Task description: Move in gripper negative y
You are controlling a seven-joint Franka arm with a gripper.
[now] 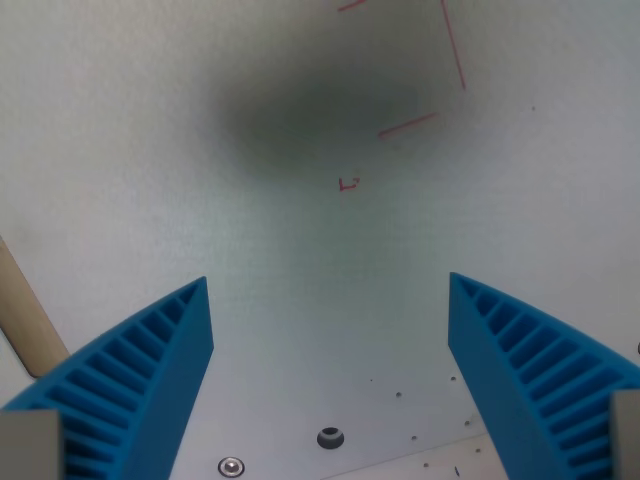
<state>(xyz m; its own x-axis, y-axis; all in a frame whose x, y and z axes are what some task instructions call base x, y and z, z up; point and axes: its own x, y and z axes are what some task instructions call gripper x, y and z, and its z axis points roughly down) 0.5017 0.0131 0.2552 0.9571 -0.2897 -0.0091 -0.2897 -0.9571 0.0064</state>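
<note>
Gripper (pixel 330 300): you are looking down past two blue ribbed fingers (pixel 150 370) spread wide apart, one at the wrist view's left and one at the wrist view's right, with nothing between them and nothing in their hold.
Position: the gripper hangs over a pale white table (pixel 120 130), its fingertips framing a bare stretch of the surface near the middle of the view.
Shadow (pixel 320 110): a soft dark patch lies on the table ahead of the fingers, toward the top of the view.
Red lines (pixel 453 45): you see thin red marks drawn on the table at the top, a long stroke running down at the wrist view's right and a shorter slanted one just below it, partly inside the shadow.
Small red mark (pixel 348 184): a tiny red scribble sits below those lines, between the shadow's lower edge and the open fingers; its shape is too small to read.
Wooden strip (pixel 25 310): a light tan bar slants along the wrist view's left edge, just beside the left-hand finger.
Screw (pixel 231 466): a round metal head shows at the bottom edge.
Hole (pixel 330 437): a dark round opening lies just to the right of the screw, with a few small specks scattered nearby.
</note>
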